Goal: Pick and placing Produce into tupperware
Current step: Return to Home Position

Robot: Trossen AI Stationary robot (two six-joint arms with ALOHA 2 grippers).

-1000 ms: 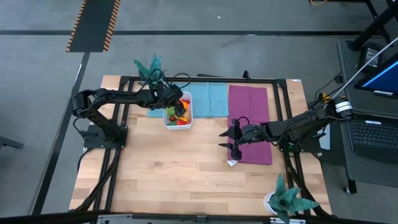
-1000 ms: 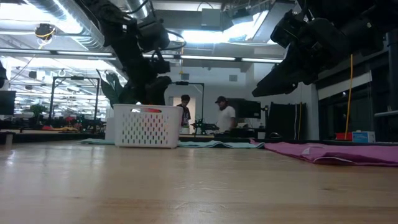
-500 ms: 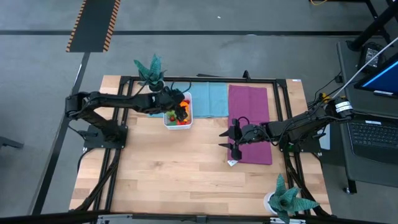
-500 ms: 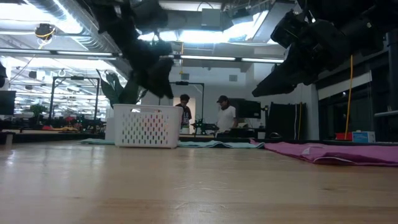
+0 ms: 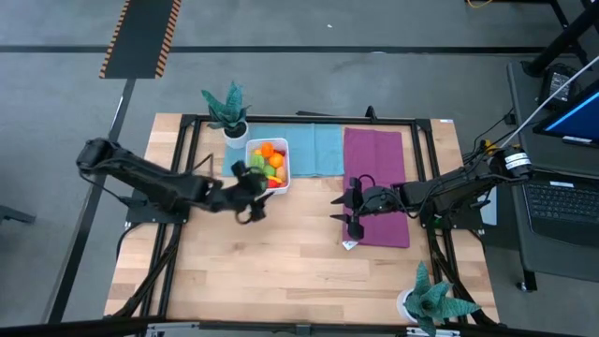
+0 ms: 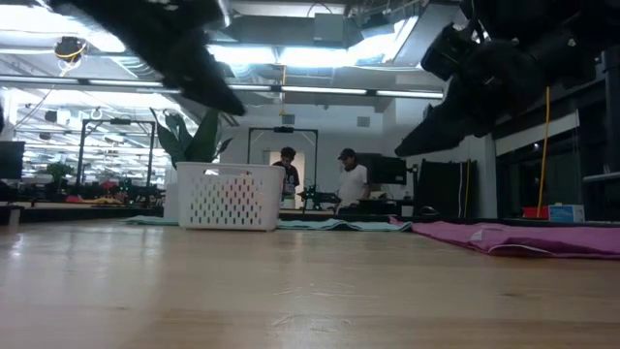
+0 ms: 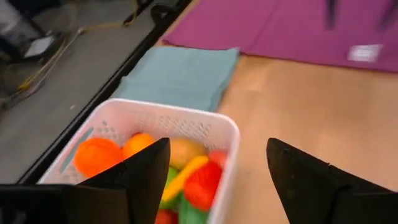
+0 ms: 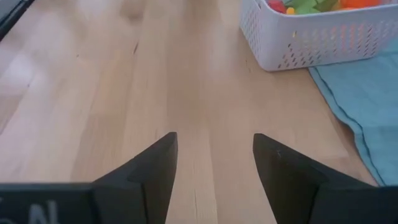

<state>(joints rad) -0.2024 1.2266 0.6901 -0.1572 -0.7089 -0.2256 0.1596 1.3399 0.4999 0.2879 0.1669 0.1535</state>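
High view: produce (image 5: pixel 270 161) lies in the tub (image 7: pixel 177 126) on the tabletop (image 5: pixel 281 267); left jaws hang open and empty just beside it, right jaws open, empty, at the purple cloth's (image 5: pixel 374 154) edge.

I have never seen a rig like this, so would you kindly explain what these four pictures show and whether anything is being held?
It is a two-armed robot at a wooden table. One picture looks straight down, one level across the tabletop, and two from wrist cameras. A white basket holds toy produce; a teal cloth and a purple cloth lie nearby. The left gripper hangs near the basket, the right gripper at the purple cloth's edge. Both are open and empty.
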